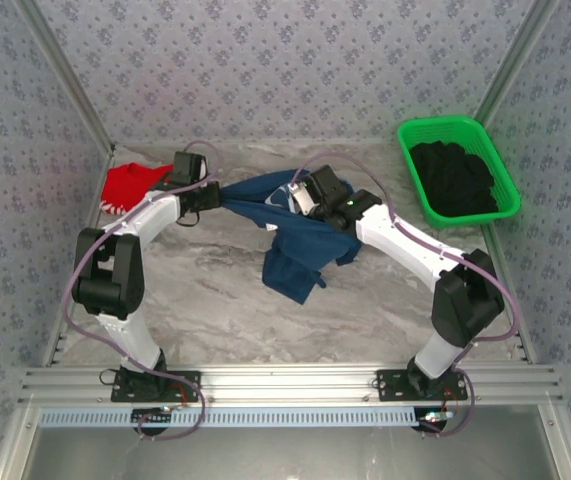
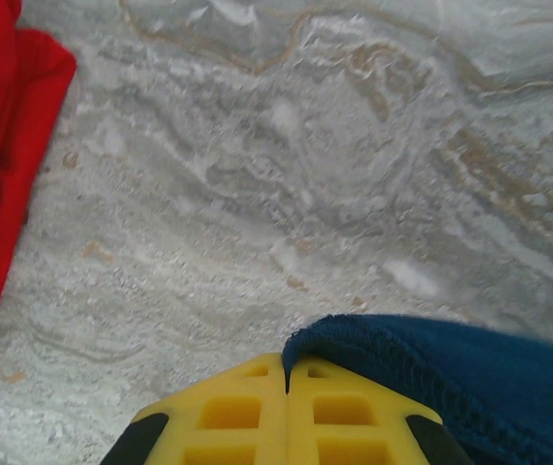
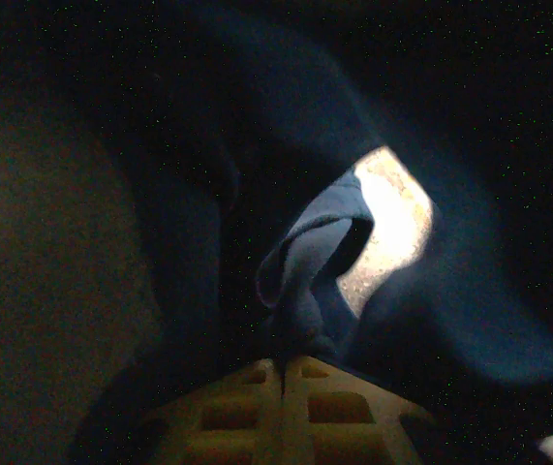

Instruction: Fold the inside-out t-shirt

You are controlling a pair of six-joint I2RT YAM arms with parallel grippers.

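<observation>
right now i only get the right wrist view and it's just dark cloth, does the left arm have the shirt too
observer: yes, the left fingers are shut on a hemmed edge of the navy t-shirt.
operator: is it spread flat
observer: no, it's pulled between the left fingers and the right fingers, and the rest droops in a bunch toward the table.
operator: anything close by
observer: a red garment lies on the table just beyond the left fingers.

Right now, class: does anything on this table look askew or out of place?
Yes: the navy t-shirt is not lying flat. It hangs twisted and bunched between the left fingers and right fingers, both shut on its cloth, with one end drooping crumpled onto the table.
</observation>
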